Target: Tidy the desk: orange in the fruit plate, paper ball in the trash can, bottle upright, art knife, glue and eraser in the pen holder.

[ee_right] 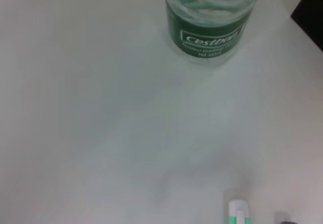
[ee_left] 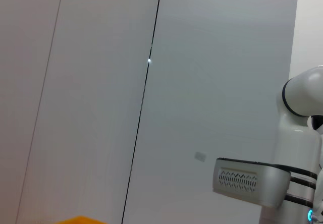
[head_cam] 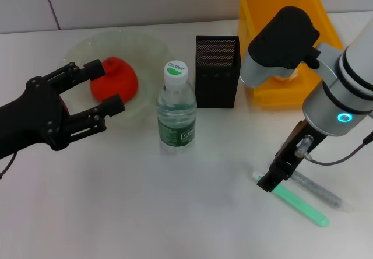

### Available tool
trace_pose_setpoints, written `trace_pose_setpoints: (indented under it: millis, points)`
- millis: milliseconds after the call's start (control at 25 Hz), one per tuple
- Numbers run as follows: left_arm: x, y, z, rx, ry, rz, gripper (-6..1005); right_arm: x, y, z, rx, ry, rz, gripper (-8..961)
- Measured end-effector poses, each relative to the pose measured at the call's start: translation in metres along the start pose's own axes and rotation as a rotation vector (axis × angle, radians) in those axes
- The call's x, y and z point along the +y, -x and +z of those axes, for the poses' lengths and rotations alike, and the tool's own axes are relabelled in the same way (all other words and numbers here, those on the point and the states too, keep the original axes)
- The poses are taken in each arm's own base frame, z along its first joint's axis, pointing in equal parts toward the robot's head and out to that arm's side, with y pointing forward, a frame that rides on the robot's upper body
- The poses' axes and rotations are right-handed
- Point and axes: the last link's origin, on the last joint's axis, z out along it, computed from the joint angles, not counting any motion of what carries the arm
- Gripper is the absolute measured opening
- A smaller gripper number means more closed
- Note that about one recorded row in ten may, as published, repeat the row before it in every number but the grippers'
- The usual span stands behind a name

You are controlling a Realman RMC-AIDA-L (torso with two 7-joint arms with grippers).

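Seen from the head view, clock directions taken from the middle of the white surface.

Toward 10 o'clock: fruit plate, with the orange lying in it. Left tool at 9 to 10 o'clock, black fingers spread wide apart on either side of the orange, one above it, one below; contact with the fruit impossible to tell.

Near the centre, slightly toward 11 o'clock: bottle standing upright, cap on top, green label facing forward; also visible in the right wrist view, base on the surface.

At 12 to 1 o'clock: pen holder, upright, just beside the bottle but apart from it. At 1 to 2 o'clock: trash can, just beyond the pen holder, partly hidden by the right arm.

At 4 to 5 o'clock: right tool lowered to the far end of a green art knife lying flat; open or closed, cannot tell. Just beside the knife, toward 4 o'clock: a clear glue stick, also lying flat.

Eraser and paper ball not made out.
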Motion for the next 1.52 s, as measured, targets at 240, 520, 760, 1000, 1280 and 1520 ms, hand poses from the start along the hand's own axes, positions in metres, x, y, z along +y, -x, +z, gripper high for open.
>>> trace_pose_setpoints:
  millis: [240,520,760,1000,1280,1520]
  points:
    - [0.0,0.0,0.0,0.0,-0.002,0.014,785,-0.002,0.005,0.004,0.022,0.005,0.007,727]
    - [0.0,0.001,-0.001,0.001,-0.002,0.018,785,-0.005,0.008,0.006,0.022,-0.009,0.01,728]
    - [0.001,0.003,-0.002,0.0,-0.006,0.014,786,-0.009,0.01,0.011,0.045,-0.012,0.016,728]
    - [0.002,0.004,-0.003,-0.002,-0.007,0.02,786,-0.009,0.011,0.012,0.048,-0.018,0.016,728]
    - [0.002,0.005,-0.003,0.0,-0.01,0.017,786,-0.009,0.011,0.014,0.053,-0.015,0.019,728]
    - [0.003,0.005,-0.003,0.001,-0.008,0.016,785,-0.007,0.01,0.016,0.06,-0.015,0.011,728]
